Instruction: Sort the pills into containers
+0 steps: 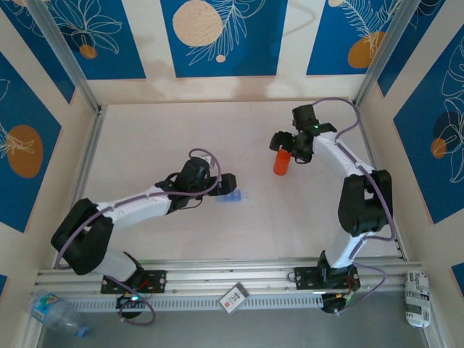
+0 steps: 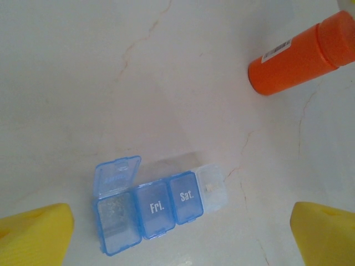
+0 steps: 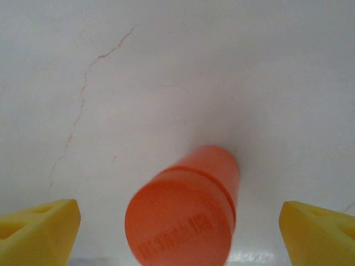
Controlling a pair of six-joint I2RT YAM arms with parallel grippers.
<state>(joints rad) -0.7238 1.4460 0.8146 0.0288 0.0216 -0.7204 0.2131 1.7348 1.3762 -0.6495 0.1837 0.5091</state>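
The containers [image 2: 158, 206] are a pale-blue strip of joined compartments lying on the table [image 2: 111, 83]. The left-end lid stands open, and two shut lids read "Fri." and "Sat.". A clear right-end compartment holds one yellowish pill [image 2: 209, 188]. My left gripper [image 2: 180, 238] hovers above the strip, open, its yellow fingertips [image 2: 33, 235] wide apart and touching nothing. From above, the strip [image 1: 233, 197] lies just beyond my left gripper [image 1: 226, 185]. My right gripper [image 3: 178, 238] is open over the upright, capped orange bottle [image 3: 183, 213], which stands between its fingers untouched.
The orange bottle [image 1: 281, 161] stands right of centre, under my right gripper [image 1: 288, 147]. Patterned walls and metal rails enclose the table. In front of the near rail lie a plastic water bottle [image 1: 54, 312], a small card [image 1: 233, 297] and a crumpled wrapper [image 1: 417, 297].
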